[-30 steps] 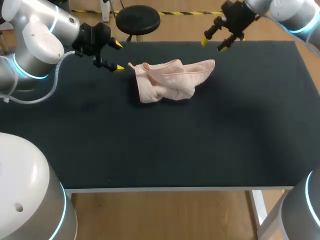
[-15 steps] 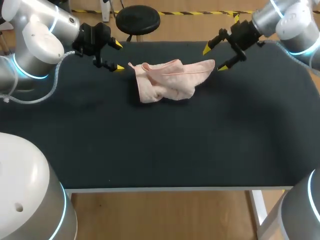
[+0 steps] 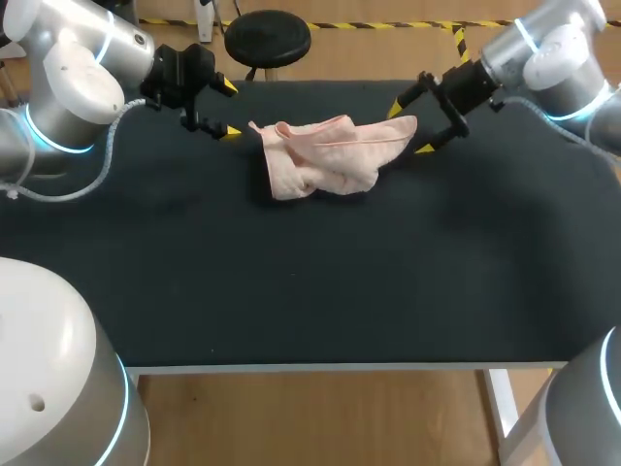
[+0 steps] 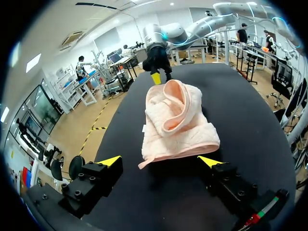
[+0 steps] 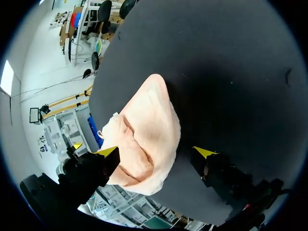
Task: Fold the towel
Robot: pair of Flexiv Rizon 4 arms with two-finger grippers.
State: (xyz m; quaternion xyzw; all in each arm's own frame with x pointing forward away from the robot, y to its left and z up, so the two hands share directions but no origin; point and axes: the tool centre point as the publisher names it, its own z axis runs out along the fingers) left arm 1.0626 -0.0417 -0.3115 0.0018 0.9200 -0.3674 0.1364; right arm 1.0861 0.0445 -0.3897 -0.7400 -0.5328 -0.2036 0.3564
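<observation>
The left gripper (image 3: pixel 231 109) is standing with its jaws wide apart and nothing between them. Its yellow tips are hovering just short of the near edge of the towel (image 3: pixel 325 155), at the towel's left end in the head view. In the left wrist view, the same gripper (image 4: pixel 160 160) is showing both fingers spread, with the towel's (image 4: pixel 178 120) hem lying just ahead of the gap and touching neither finger.

The right gripper (image 3: pixel 409 127) is also standing open, its fingers straddling the pointed right end of the towel. In the right wrist view, this gripper (image 5: pixel 155 152) is holding its tips on either side of the towel (image 5: pixel 149 130). The cloth is lying close against one finger, while the other finger is standing clear of it, so nothing is being pinched.

The pink towel is lying crumpled and partly doubled over itself on the black table (image 3: pixel 388 272), towards the far edge, between the two grippers.
</observation>
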